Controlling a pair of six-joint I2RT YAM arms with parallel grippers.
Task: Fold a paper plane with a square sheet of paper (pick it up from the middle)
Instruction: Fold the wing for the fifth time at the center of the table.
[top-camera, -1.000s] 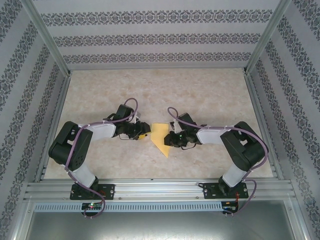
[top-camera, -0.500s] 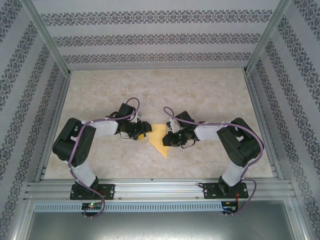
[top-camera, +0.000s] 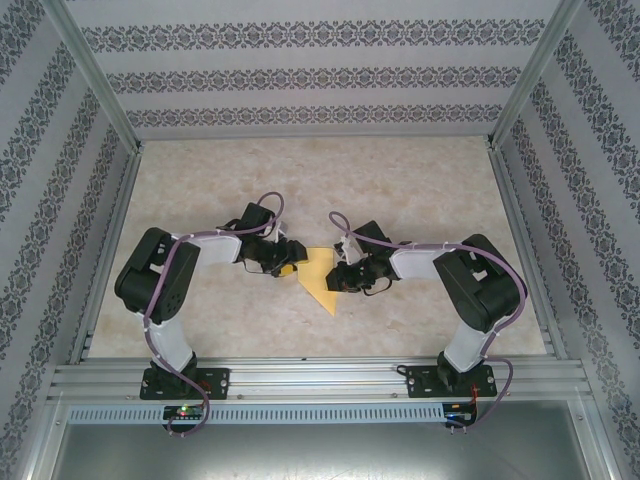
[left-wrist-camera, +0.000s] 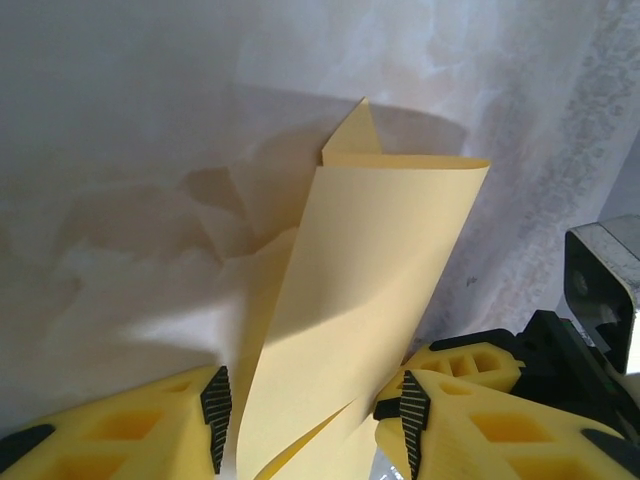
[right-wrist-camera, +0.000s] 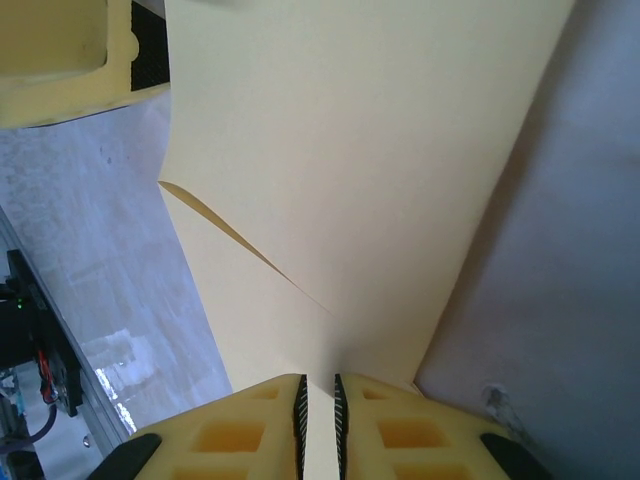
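Since a second before, the left arm had swung its elbow in toward the middle and carried the left gripper (top-camera: 289, 267) a little farther over the paper's left side. The right arm had edged slightly leftward, but about as much yellow showed from above. The paper plane (top-camera: 322, 282), only partly folded, lay on the tabletop (top-camera: 420, 190) about midway between the two arms. Its broad end faced the far wall and its point faced the arm bases. In the left wrist view a flap of the paper rose off the surface and curled up between the left jaws, which stood spread. One black ribbed pad (left-wrist-camera: 215, 405) stood on each side of the flap. The right-hand pad looked to be against the sheet, but whether the other pad touched it could not be told. A small folded corner peeked out behind the flap's top edge. At the right gripper (right-wrist-camera: 318, 398), the jaws were pressed almost together, resting on the paper, with a thin strip of yellow showing between the pads. In that view a slanting fold edge crossed the sheet, and one finger of the left gripper sat at the paper's far side.
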